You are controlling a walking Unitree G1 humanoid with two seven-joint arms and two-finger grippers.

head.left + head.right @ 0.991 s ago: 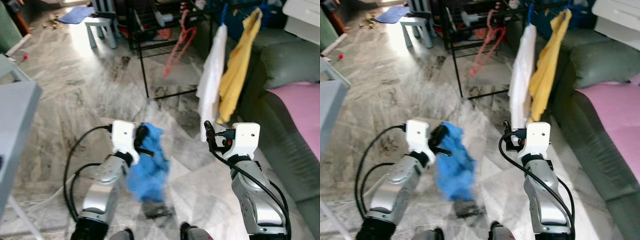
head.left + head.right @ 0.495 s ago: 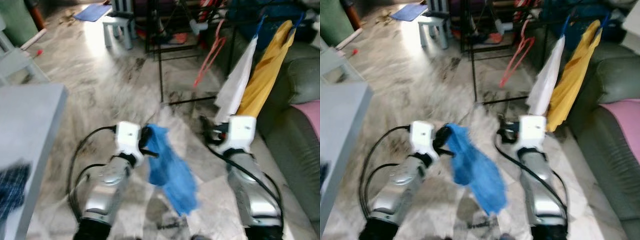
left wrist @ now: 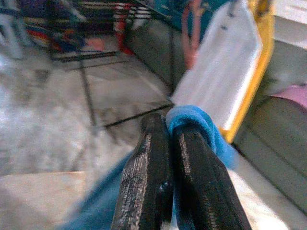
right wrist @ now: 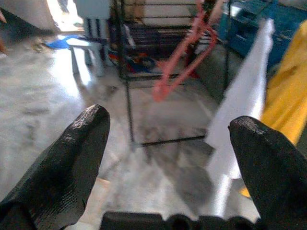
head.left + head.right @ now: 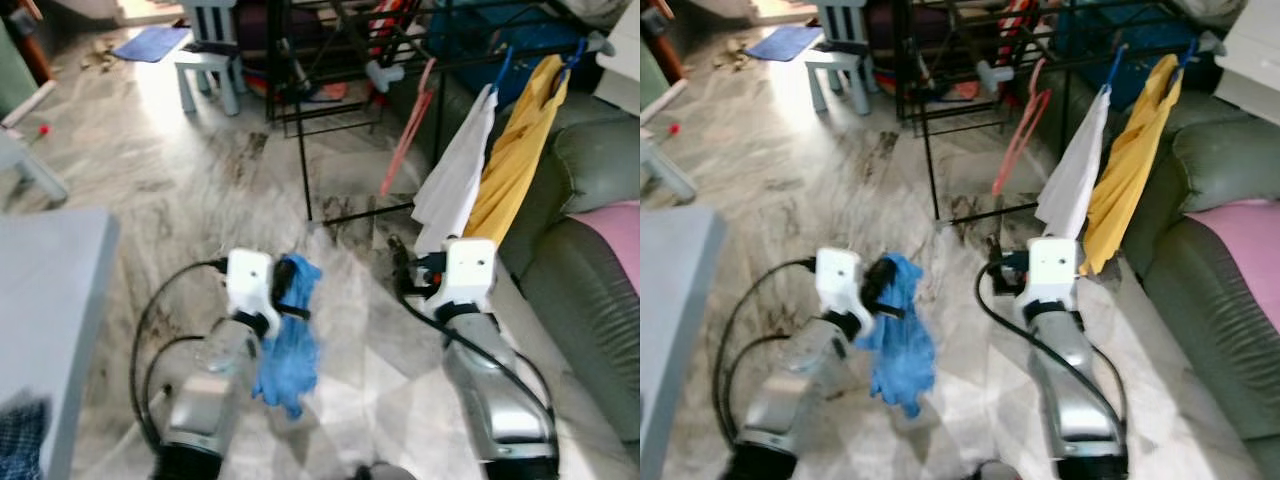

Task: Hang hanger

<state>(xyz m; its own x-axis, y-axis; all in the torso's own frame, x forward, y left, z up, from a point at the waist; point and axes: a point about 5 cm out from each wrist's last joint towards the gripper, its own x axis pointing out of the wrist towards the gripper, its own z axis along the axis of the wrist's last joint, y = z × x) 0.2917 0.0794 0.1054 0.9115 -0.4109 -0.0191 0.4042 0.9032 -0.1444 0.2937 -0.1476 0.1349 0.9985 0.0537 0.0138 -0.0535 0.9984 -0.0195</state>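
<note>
The left gripper (image 3: 165, 143) was held forward over the marble floor (image 5: 190, 190) with both black fingers pressed together; a blue garment (image 5: 288, 340) was clamped between them, its fabric wrapped over one fingertip and the remainder hanging loosely below the wrist; no hanger could be made out inside the blue fabric

The right gripper (image 4: 168, 143) was raised at a similar height on the robot's right; its two fingers (image 4: 72, 153) were spread wide apart with nothing between them; it pointed toward the black drying rack (image 5: 300, 110)

The rack stood ahead of both arms; a pink hanger (image 5: 405, 130) hung empty from its rail, tilted; just beside it, toward the robot's right, a white garment (image 5: 455, 185) hung on a blue hanger (image 5: 503, 68); a yellow garment (image 5: 520, 150) hung next to it, touching the white one; both garments hung close above the right arm's white wrist housing (image 5: 468, 272)

A grey-green sofa (image 5: 590, 290) with a pink cover (image 5: 615, 225) stood on the right; a pale stool (image 5: 208, 60) and a blue mat (image 5: 155, 42) lay beyond the rack; a grey table edge (image 5: 50, 300) sat on the left
</note>
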